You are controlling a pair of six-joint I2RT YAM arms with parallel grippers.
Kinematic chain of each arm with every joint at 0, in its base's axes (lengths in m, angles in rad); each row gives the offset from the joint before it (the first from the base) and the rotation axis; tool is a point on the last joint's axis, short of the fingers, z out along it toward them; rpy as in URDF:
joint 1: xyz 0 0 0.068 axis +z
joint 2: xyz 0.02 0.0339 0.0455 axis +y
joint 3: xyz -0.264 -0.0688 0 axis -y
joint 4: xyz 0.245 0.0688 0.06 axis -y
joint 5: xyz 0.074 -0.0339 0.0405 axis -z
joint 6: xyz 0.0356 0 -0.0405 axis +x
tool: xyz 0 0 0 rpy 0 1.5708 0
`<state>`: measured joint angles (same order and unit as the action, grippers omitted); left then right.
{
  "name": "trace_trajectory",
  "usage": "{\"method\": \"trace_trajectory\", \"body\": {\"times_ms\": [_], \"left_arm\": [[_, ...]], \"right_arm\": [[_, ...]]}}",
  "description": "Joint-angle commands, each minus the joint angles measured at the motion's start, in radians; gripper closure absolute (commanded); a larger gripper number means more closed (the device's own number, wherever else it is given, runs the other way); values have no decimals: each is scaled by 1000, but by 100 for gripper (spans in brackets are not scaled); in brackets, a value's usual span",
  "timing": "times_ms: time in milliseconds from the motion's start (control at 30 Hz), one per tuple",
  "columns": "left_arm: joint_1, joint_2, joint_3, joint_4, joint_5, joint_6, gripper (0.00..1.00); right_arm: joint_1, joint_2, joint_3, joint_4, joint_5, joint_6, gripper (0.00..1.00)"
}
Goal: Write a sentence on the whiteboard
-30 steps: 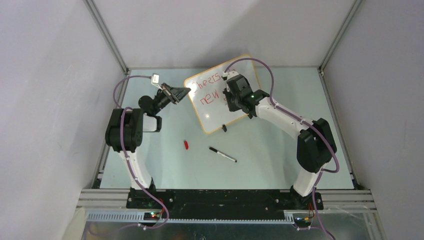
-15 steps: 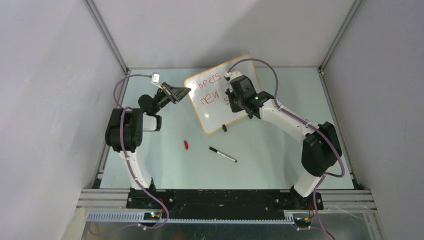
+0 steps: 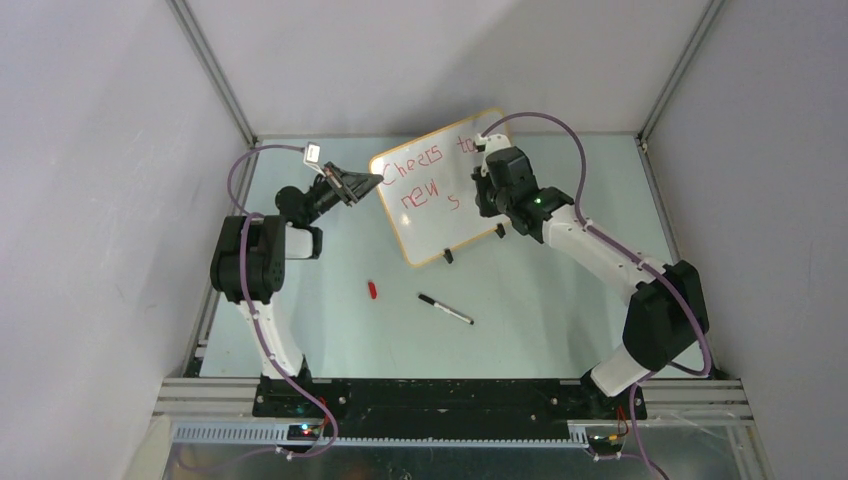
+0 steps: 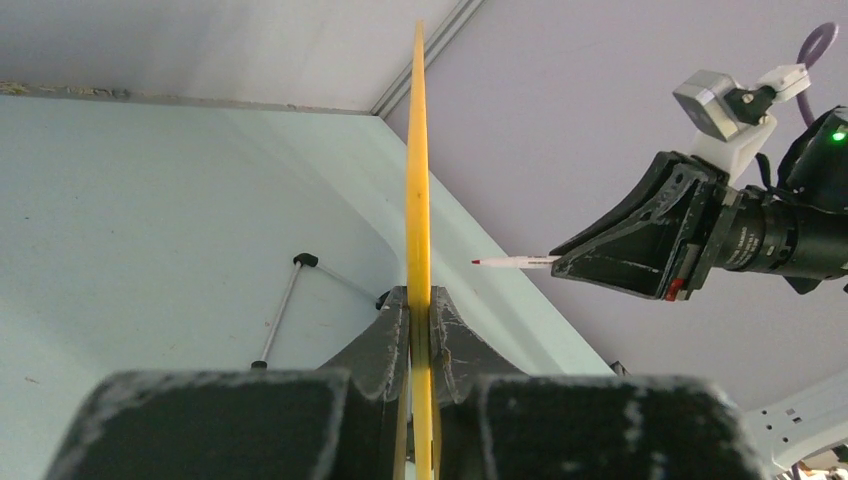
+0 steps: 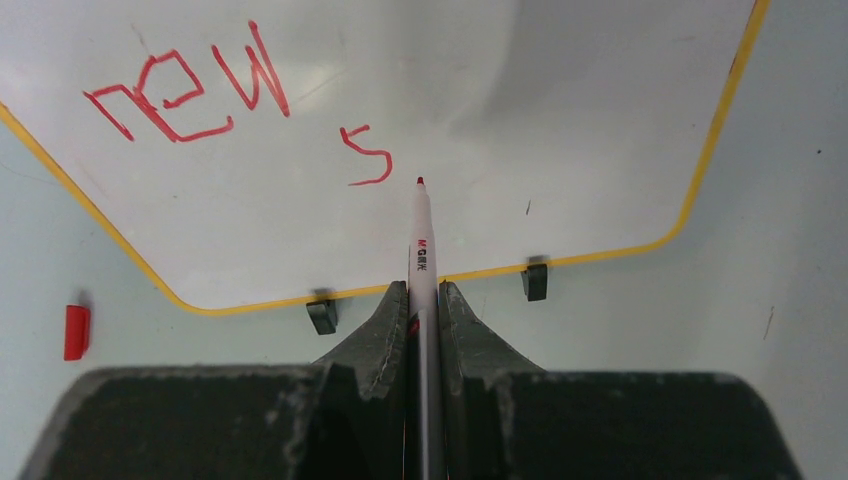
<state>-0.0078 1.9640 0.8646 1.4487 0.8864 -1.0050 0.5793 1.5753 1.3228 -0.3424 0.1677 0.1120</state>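
The whiteboard (image 3: 445,215) stands tilted on its black clip feet (image 5: 322,314) at the back middle of the table. Red marker letters, the sentence (image 3: 420,165), read "Cheers to" above "new s" (image 5: 190,95). My left gripper (image 3: 366,182) is shut on the board's left rim, which the left wrist view shows edge-on as a yellow line (image 4: 417,180) between the jaws. My right gripper (image 5: 420,292) is shut on a red marker (image 5: 421,235). Its tip points at the board just right of the "s". In the left wrist view the marker (image 4: 515,262) tip stands a little off the board.
A black marker (image 3: 446,309) lies on the table in front of the board. A small red cap (image 3: 372,290) lies to its left. Aluminium posts and grey walls close in the table at the left, right and back.
My right gripper has moved right and back along the board with the marker, uncovering "to" and the "s". The left gripper and the board have not moved.
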Motion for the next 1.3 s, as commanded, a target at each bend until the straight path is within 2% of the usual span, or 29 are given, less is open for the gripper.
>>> {"method": "trace_trajectory", "body": {"times_ms": [0, 133, 433, 633, 1267], "left_arm": [[1, 6, 15, 21, 27, 7, 100], [0, 4, 12, 21, 16, 12, 99], [0, -10, 0, -4, -8, 45, 98], [-1, -14, -11, 16, -11, 35, 98], [-3, -13, -15, 22, -13, 35, 98]], "right_arm": [[-12, -31, -14, 66, -1, 8, 100], [-40, -33, -15, 72, -69, 34, 100], [-72, 2, -16, 100, -82, 22, 100], [-67, 15, -15, 111, -144, 20, 100], [-44, 71, 30, 90, -153, 2, 100]]}}
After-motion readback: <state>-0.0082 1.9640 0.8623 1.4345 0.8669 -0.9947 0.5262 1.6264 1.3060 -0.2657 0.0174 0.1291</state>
